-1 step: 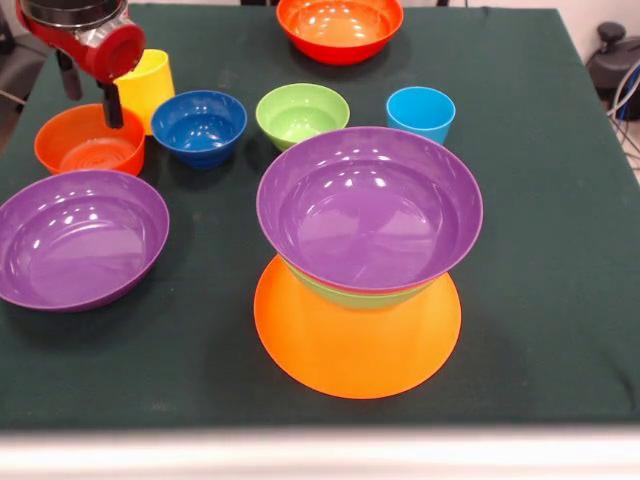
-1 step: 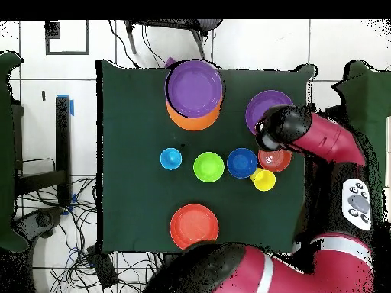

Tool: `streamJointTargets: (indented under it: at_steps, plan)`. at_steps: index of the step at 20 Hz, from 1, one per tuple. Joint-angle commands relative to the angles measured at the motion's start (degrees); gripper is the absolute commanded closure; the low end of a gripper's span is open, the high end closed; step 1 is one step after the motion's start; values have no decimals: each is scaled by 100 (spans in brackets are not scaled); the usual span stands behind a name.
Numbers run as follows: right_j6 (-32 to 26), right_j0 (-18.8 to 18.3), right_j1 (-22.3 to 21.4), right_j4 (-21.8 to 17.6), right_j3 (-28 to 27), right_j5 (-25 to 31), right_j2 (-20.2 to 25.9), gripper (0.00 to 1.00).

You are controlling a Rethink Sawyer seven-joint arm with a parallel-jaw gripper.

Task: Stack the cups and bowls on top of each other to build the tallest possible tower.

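The tower stands near the front edge: a big upturned orange bowl [image 1: 357, 345] as base, a green bowl [image 1: 352, 295] on it, and a large purple bowl [image 1: 370, 205] nested on top. My gripper [image 1: 94, 110] hangs at the far left, open and empty, just above a small red-orange bowl [image 1: 90, 145]. Right behind the gripper is the yellow cup [image 1: 148, 88]. A second purple bowl [image 1: 80, 237] lies in front of the small red-orange one. In a row sit a dark blue bowl [image 1: 199, 125], a small green bowl [image 1: 302, 112] and the light blue cup [image 1: 421, 110].
A wide red-orange bowl [image 1: 340, 27] sits at the far edge of the green cloth [image 1: 540, 250]. In the overhead view my arm [image 2: 321, 141] reaches in from the right over the purple bowl [image 2: 267, 103] and the small red-orange bowl [image 2: 278, 162].
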Motion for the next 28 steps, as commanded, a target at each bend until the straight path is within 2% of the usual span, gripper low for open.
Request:
streamJointTargets:
  at_steps: [1, 13, 21, 28]
  plan:
    - [-1557, -220, 85, -619, 817, -364, 1078, 0]
    - [-1183, -695, 82, -1084, 1322, -817, 1501, 0]
    - [-1119, -913, 374, -1440, 1066, -1188, 1806, 0]
    - [-1086, -1022, 458, -1713, 921, -1215, 1939, 0]
